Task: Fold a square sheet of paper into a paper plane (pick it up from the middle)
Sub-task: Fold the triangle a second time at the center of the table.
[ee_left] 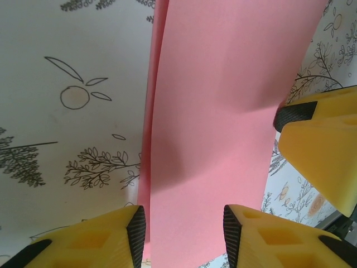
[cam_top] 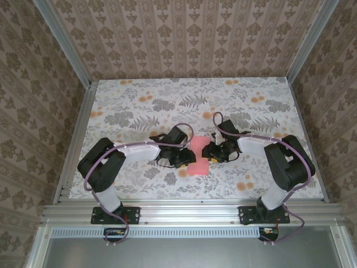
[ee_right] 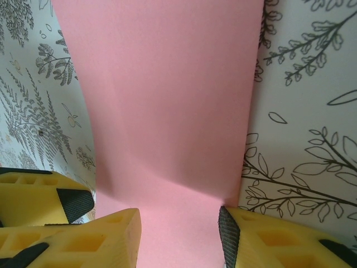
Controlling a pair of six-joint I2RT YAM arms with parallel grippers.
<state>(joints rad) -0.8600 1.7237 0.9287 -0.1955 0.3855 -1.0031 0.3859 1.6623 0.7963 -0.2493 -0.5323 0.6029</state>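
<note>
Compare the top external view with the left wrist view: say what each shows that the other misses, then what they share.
Top external adds both whole arms, the aluminium frame rail, the wallpapered walls, and the left gripper and right gripper facing across the thin salmon-pink sheet of paper.
Left wrist adds close detail: the left gripper's yellow fingers standing apart with the sheet between them, a lower layer peeking out along its left edge, and both right-gripper fingers.
Both share the pink sheet and the floral-printed table.
</note>
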